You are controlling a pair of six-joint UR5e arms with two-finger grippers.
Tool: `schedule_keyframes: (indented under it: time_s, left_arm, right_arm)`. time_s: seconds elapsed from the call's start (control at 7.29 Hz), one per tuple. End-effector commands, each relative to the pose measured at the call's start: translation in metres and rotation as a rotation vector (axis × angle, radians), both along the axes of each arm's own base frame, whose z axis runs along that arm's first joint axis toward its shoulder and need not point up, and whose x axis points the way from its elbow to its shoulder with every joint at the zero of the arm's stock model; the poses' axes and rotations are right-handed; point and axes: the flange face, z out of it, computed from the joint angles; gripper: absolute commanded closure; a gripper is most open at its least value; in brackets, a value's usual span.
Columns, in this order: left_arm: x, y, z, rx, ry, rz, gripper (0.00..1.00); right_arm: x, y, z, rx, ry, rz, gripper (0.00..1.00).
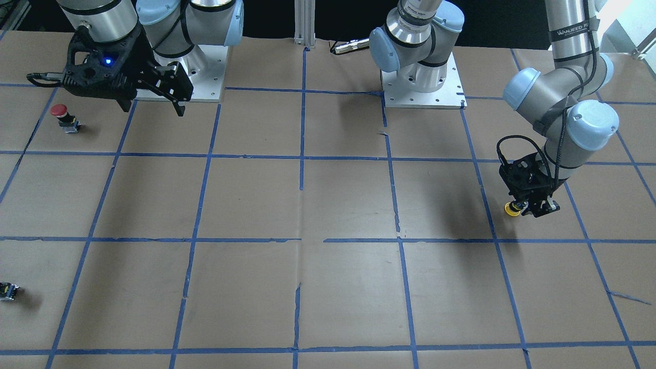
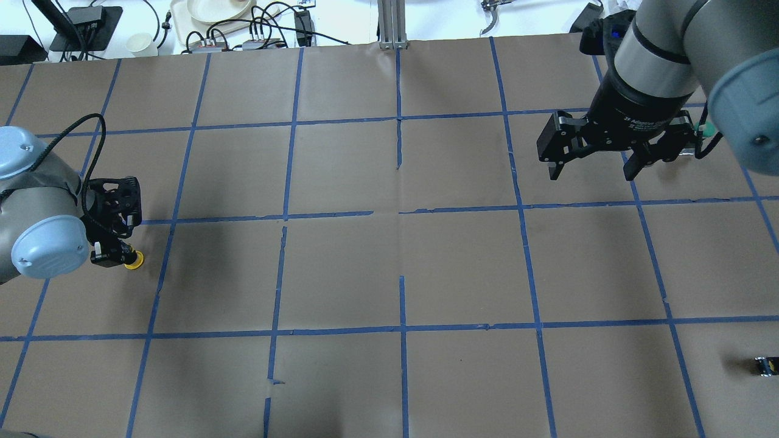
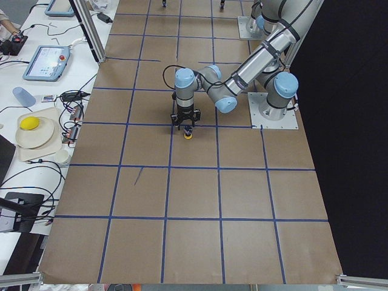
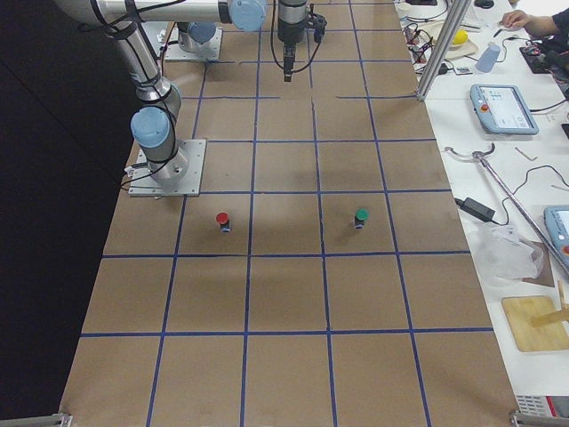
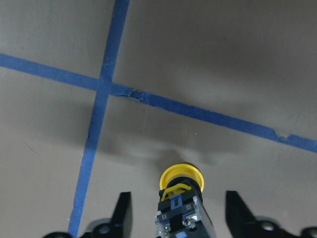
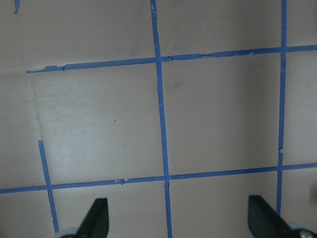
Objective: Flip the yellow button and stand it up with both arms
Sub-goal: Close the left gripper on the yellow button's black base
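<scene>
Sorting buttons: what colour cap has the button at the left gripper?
Yellow cap; left wrist view.

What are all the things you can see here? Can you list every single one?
yellow button: one, yellow cap, between the left gripper's fingers
red button: one, red cap, on the table near the right arm's base
green button: one, green cap, on the table
table: one, brown with blue grid lines
side bench: one, white, holding cables, a screen, a plate
left arm, right arm: two, silver-grey, blue caps
left gripper: black, fingers open around the yellow button
right gripper: black, fingers open, above bare table
</scene>
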Motion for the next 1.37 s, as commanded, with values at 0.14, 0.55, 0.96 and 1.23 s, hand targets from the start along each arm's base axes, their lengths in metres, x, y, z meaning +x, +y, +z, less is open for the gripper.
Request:
schedule_keyframes:
  time_s: [0.14,0.55,0.96,1.23]
  left_arm:
    - [0.003,0.002,0.002,0.016,-0.024,0.01,0.39]
    - [0.004,0.002,0.002,0.01,-0.03,0.039,0.64]
    - [0.001,0.003,0.008,0.002,-0.019,0.052,0.93]
    - [-0.017,-0.002,0.015,-0.04,0.069,0.136,0.93]
  right_arm:
    - [-0.001,0.001,-0.002,0.011,0.0,0.009,0.0]
    - [-0.001,-0.002,-0.001,-0.003,-0.006,0.013,0.0]
    - [-0.002,-0.002,-0.001,-0.003,-0.003,0.018,0.0]
    - [-0.002,-0.002,-0.001,-0.006,-0.005,0.021,0.0]
